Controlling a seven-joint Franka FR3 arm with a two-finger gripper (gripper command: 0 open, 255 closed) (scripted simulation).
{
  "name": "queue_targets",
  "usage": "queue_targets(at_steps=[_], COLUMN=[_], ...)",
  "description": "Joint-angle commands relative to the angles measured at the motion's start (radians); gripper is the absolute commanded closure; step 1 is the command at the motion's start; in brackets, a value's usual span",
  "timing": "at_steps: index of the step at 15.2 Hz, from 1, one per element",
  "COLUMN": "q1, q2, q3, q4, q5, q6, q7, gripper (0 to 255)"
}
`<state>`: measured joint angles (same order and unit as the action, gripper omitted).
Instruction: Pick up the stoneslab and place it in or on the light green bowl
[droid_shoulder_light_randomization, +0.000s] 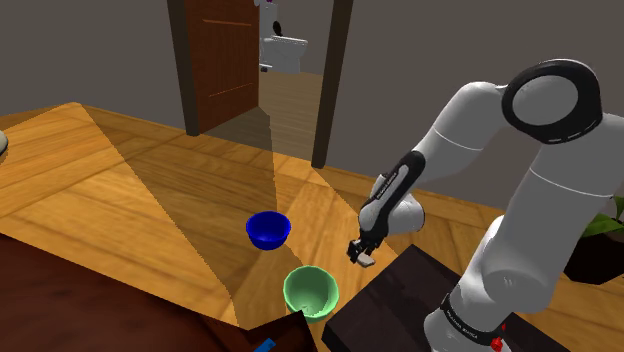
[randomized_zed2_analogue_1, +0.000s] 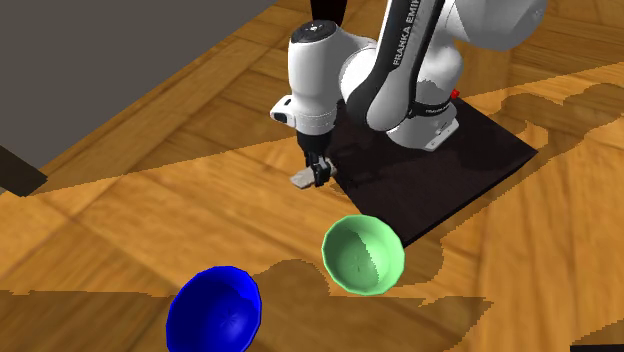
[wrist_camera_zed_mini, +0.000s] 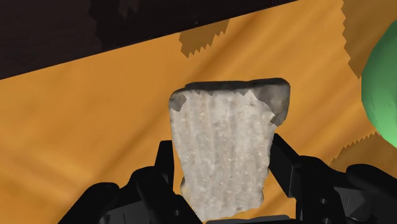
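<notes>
Stoneslab: flat, rough grey, pinched in hand; smooth light green bowl near.

A home interior: plank floor, open wooden door, white toilet beyond the doorway.

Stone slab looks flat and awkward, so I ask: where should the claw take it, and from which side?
Across its two straight side edges, coming from above. The stone slab is a flat, thin piece, narrower across those edges than the claw opens; the fingers clasp it there now.
</notes>
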<state>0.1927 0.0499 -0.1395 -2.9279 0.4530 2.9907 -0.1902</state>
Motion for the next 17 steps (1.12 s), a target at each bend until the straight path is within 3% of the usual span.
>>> queue_targets(at_steps=[1,4,8,14,17], q1=[0.012,-0.023,-0.070,-0.106,-0.041], q2=[-0.059,-0.134,-0.229,-0.348,-0.338], q3=[-0.050,-0.051,-0.029,-0.007,0.062], q4=[-0.019,-0.031,-0.038,-0.036,-0.028], q5=[-0.142,-0.272,-0.359,-0.412,-0.371], q6=[-0.037,-0.095,-0.181,-0.301,-0.295], q7=[0.102,0.197,0.261,0.302,0.395], gripper=[255,255,255,255,255])
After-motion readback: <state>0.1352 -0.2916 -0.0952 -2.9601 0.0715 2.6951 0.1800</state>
